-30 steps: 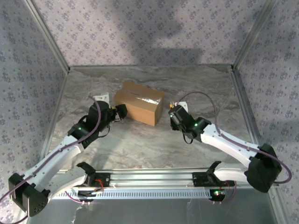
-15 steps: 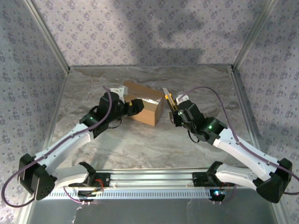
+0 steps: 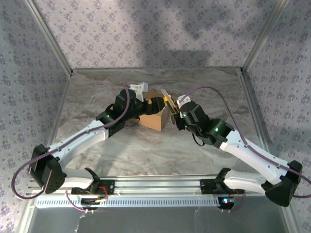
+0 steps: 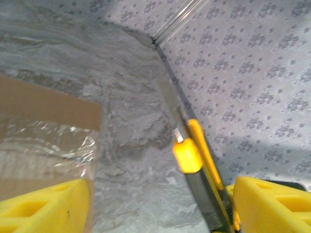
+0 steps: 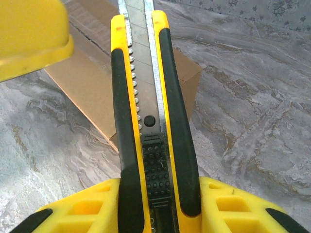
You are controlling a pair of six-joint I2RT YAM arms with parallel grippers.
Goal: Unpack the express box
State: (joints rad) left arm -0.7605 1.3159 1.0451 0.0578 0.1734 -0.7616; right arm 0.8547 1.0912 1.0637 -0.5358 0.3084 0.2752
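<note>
**Gripping a utility knife [image 5: 155,121] beside the express box [image 3: 151,119]**

The right gripper [image 3: 176,115] was clamped narrowly on the yellow-and-black handle of the knife. In the right wrist view the handle ran straight up between the two yellow fingers [image 5: 228,204]. The blade [image 5: 146,58] was slid out and reached over the far right corner of the box.

The left gripper [image 3: 156,104] hung over the top of the box with its jaws spread wide and nothing between them. In the left wrist view its fingers [image 4: 43,206] framed bare marbled table [image 4: 131,126], and the knife stood just beside the right-hand one.

The box sat on the table a little beyond its middle, between the two grippers and turned at an angle to the walls. Its top flaps lay flat, and crinkled clear tape [image 4: 53,145] covered the seam near the end of the box.

From these angles it was hard to say whether the blade actually touched the cardboard or merely hovered above it.
</note>
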